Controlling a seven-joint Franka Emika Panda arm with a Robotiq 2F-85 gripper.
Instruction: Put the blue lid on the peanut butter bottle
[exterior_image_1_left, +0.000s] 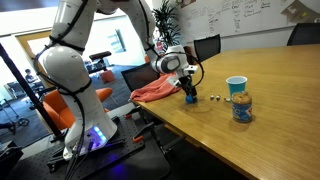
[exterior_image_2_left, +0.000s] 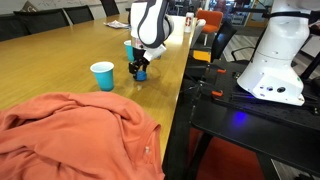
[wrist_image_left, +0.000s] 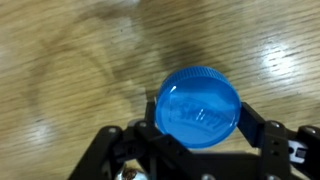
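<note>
The blue lid (wrist_image_left: 198, 105) is a flat round cap with raised lettering, and it sits between my gripper's (wrist_image_left: 200, 120) two black fingers in the wrist view. The gripper is shut on it, low over the wooden table. Both exterior views show the gripper (exterior_image_1_left: 190, 94) (exterior_image_2_left: 138, 68) with the lid (exterior_image_1_left: 190, 99) (exterior_image_2_left: 141, 74) at its tip. The peanut butter bottle (exterior_image_1_left: 241, 108), with tan contents and a blue label, stands open on the table, well to the side of the gripper. It does not show in the wrist view.
A teal cup (exterior_image_1_left: 236, 85) (exterior_image_2_left: 102, 75) stands near the bottle. An orange-pink cloth (exterior_image_1_left: 158, 88) (exterior_image_2_left: 70, 135) lies at the table's end. Two small silvery objects (exterior_image_1_left: 215, 97) lie between gripper and bottle. The table edge (exterior_image_2_left: 178, 95) runs close beside the gripper.
</note>
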